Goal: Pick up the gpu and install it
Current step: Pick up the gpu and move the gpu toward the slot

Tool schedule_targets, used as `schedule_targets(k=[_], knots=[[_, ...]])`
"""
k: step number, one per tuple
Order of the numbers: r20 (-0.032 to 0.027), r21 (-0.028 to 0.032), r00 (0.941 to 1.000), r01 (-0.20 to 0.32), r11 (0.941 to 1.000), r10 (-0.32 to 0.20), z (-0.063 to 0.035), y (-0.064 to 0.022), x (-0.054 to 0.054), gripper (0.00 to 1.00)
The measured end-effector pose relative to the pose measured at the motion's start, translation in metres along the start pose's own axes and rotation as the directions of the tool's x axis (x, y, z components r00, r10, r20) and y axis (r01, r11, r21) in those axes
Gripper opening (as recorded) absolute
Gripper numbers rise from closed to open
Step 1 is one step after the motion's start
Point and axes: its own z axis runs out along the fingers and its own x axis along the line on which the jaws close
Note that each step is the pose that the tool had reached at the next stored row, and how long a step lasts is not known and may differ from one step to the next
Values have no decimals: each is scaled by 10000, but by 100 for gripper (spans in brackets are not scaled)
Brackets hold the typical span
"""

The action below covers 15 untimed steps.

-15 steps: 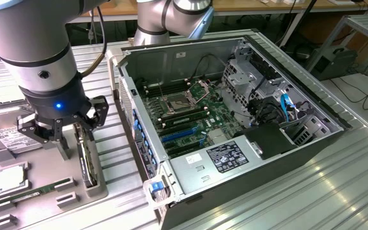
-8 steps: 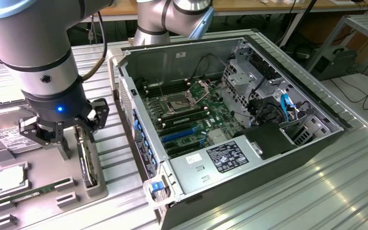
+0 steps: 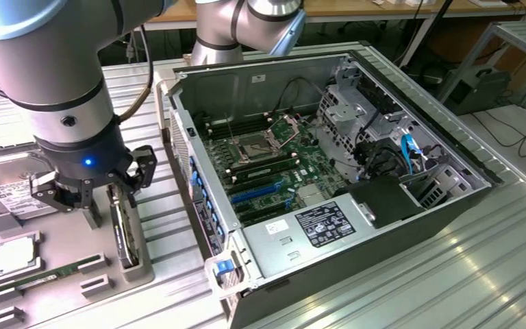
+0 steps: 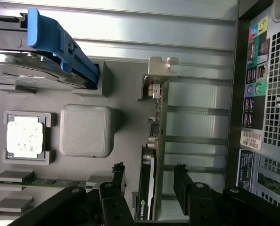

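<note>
Black gpu [image 4: 155, 136] on edge, between the gripper [image 4: 148, 166]'s parted jaws — untouched

The gpu [image 4: 150, 186] runs off the wrist view's edge — end unseen.

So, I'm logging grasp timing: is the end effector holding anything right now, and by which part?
Nothing is held: the end effector stands open, one finger on either side of the upright gpu, not touching it.

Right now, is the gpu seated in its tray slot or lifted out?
Seated. The gpu stands on edge in the grey tray's slot; the open gripper straddles it, fingers clear of both faces.
</note>
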Motion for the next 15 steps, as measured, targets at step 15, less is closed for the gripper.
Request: schedule_targets(k=[15], knots=[[2,0,10000,-50,10000,50,205,-66,9,54]])
